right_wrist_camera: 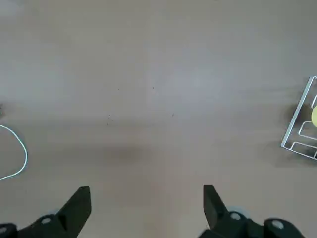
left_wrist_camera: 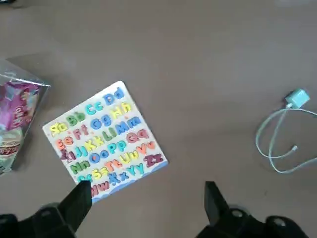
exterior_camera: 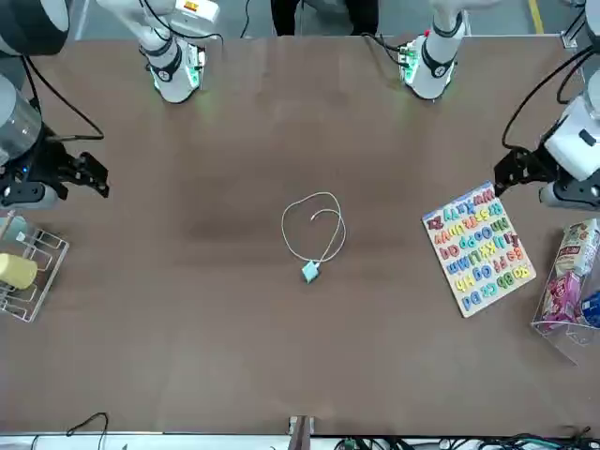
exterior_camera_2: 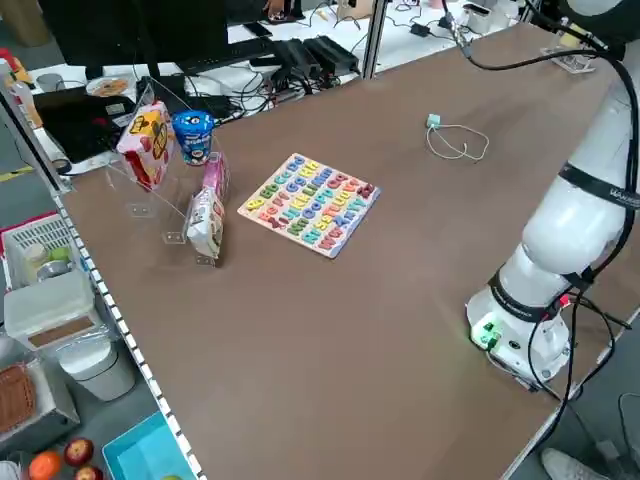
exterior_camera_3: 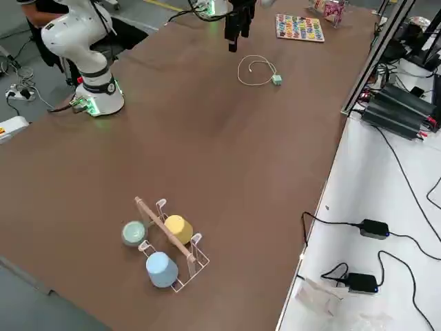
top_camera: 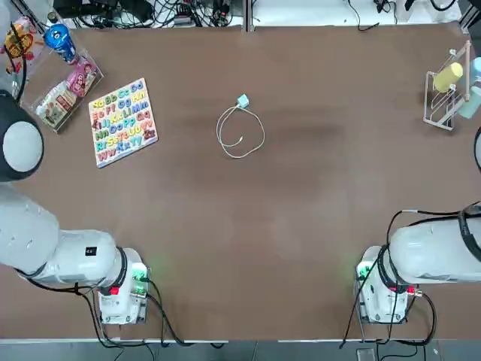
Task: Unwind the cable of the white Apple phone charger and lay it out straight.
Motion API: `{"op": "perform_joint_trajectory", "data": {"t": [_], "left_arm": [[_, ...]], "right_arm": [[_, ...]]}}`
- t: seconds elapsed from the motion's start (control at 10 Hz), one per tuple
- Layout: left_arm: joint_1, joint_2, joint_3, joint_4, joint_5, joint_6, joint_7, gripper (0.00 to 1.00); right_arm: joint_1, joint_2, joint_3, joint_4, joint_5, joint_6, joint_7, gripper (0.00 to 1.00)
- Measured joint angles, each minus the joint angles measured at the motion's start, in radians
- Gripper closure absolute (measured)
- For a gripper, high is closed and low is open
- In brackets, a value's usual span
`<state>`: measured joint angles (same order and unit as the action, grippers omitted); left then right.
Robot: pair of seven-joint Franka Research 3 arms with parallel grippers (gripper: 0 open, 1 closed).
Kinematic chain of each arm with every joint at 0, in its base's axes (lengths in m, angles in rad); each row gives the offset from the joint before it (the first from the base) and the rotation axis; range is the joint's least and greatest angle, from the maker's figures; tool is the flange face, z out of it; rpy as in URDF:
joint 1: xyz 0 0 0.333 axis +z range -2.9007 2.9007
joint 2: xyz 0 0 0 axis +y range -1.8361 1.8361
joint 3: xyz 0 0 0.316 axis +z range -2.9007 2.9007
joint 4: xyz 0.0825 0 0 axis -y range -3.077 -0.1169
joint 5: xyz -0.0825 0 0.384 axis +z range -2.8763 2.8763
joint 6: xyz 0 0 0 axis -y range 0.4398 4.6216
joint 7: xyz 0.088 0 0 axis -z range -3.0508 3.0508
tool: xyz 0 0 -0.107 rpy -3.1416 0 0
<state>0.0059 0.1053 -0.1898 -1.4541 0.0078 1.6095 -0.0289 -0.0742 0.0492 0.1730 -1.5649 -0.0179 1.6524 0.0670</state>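
The white Apple phone charger (top_camera: 242,101) is a small pale-blue cube lying at the middle of the table's far half. Its thin white cable (top_camera: 240,134) curls in a loose loop on the robot's side of the plug, the connector tip resting inside the loop. Both show again in the front view, charger (exterior_camera: 310,272) and cable (exterior_camera: 314,230). My left gripper (left_wrist_camera: 146,198) hovers open and empty high above the table's left side; charger (left_wrist_camera: 298,97) and cable (left_wrist_camera: 277,144) lie well off from it. My right gripper (right_wrist_camera: 146,201) hangs open and empty over the right side, with one bend of cable (right_wrist_camera: 22,153) in sight.
A colourful alphabet puzzle board (top_camera: 122,122) lies left of the cable. Snack packs and a blue cup in a clear tray (top_camera: 64,86) sit at the far left corner. A wire rack holding cups (top_camera: 449,94) stands at the far right edge.
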Motion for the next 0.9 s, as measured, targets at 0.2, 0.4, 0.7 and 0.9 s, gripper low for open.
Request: {"op": "perform_joint_trajectory", "data": {"t": [0.2, 0.4, 0.7, 0.9], "left_arm": [[-0.017, 0.0, -0.085, -0.001, -0.039, -0.001, -0.098, 0.0], [-0.022, 0.003, -0.141, -0.017, -0.05, 0.011, -0.175, 0.0], [-0.06, 0.04, -0.204, -0.174, -0.05, 0.222, -0.307, 0.0], [-0.113, 0.11, -0.206, -0.257, -0.044, 0.357, -0.322, 0.03]], "right_arm": [[0.0, 0.0, 0.0, 0.0, 0.0, 0.0, 0.0, 0.0], [0.0, 0.0, 0.0, 0.0, 0.0, -0.003, 0.0, 0.0], [0.0, 0.0, 0.0, -0.001, 0.0, -0.005, 0.0, 0.0], [0.0, 0.0, 0.0, -0.002, 0.0, -0.006, 0.0, 0.0]]}}
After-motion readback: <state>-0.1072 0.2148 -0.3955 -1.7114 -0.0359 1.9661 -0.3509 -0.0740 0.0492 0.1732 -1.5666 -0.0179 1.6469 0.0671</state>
